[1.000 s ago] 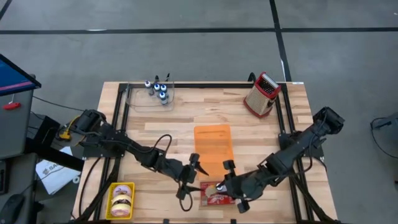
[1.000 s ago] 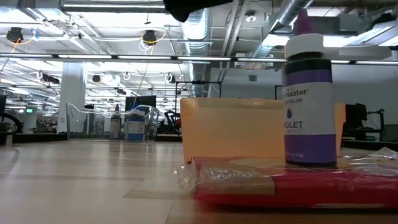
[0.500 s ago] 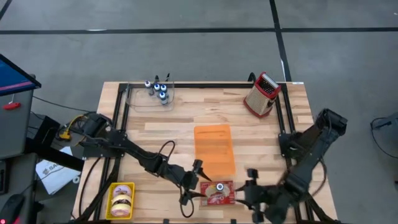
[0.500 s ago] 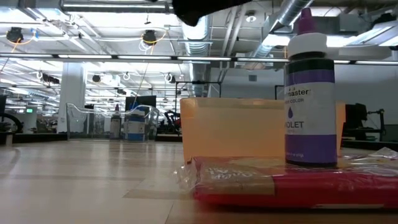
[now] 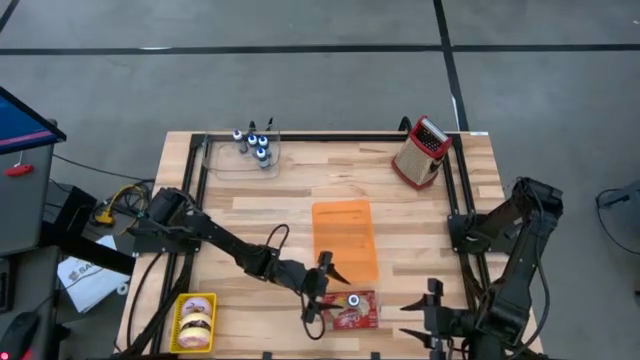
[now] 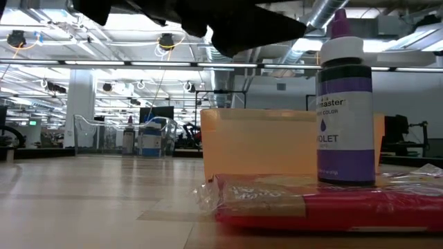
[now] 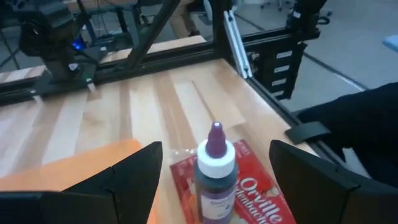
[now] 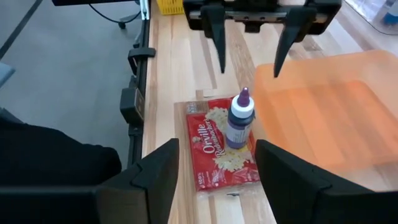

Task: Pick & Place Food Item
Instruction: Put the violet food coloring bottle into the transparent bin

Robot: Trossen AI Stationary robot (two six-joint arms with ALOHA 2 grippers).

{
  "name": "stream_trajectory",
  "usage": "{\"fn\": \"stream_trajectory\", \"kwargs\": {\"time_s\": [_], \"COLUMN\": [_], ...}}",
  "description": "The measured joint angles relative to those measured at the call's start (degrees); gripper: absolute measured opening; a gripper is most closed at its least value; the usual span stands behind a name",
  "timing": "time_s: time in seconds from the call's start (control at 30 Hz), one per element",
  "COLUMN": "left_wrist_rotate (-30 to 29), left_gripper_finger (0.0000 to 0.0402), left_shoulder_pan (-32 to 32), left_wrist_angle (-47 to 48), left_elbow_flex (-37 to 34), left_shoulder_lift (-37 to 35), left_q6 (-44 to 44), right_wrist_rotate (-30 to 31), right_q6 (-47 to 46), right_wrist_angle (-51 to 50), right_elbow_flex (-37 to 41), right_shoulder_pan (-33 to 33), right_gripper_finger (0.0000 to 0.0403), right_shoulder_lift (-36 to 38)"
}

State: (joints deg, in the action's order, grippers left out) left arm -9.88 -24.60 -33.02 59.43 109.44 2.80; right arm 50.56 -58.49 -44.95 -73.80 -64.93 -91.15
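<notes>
A violet food-colouring bottle [image 5: 353, 300] stands upright on a red popcorn packet [image 5: 348, 313] that lies flat on the table near its near edge. Both show in the left wrist view [image 7: 214, 171] and the right wrist view [image 8: 239, 122]. My left gripper [image 5: 335, 297] is open just left of the bottle, one finger on either side of its line, not touching it. My right gripper [image 5: 425, 315] is open and empty, well right of the packet. An orange tray [image 5: 345, 240] lies just beyond the packet.
A metal grater [image 5: 422, 152] stands at the far right. A clear tray with several small bottles [image 5: 250, 148] sits at the far left. A yellow basket with round items [image 5: 195, 322] is at the near left. Black frame rails [image 5: 455, 200] run along the table's sides.
My right gripper has drawn back from the bottle toward the table's right and near edges. My left gripper has moved right, toward the bottle. The bottle stays upright on the packet.
</notes>
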Motion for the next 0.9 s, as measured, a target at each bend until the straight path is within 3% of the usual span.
{"fn": "stream_trajectory", "kwargs": {"time_s": [0.33, 0.57, 0.9], "left_wrist_rotate": [1.98, 2.56, 2.93], "left_gripper_finger": [0.0292, 0.0289, 0.0246], "left_shoulder_pan": [0.18, 0.88, 1.07], "left_wrist_angle": [-2.39, 0.72, 0.85], "left_elbow_flex": [5.21, 8.00, 8.06], "left_shoulder_lift": [7.18, 8.05, 9.39], "left_q6": [-1.31, -1.01, -2.92], "right_wrist_rotate": [0.13, 0.24, 0.33], "right_q6": [-0.03, -0.04, -0.05], "right_wrist_angle": [-1.31, -1.13, -1.31], "right_elbow_flex": [0.00, 0.00, 0.00], "right_shoulder_pan": [0.22, -0.37, -0.83], "right_gripper_finger": [0.0205, 0.0205, 0.0205], "right_shoulder_lift": [-0.04, -0.07, -0.07]}}
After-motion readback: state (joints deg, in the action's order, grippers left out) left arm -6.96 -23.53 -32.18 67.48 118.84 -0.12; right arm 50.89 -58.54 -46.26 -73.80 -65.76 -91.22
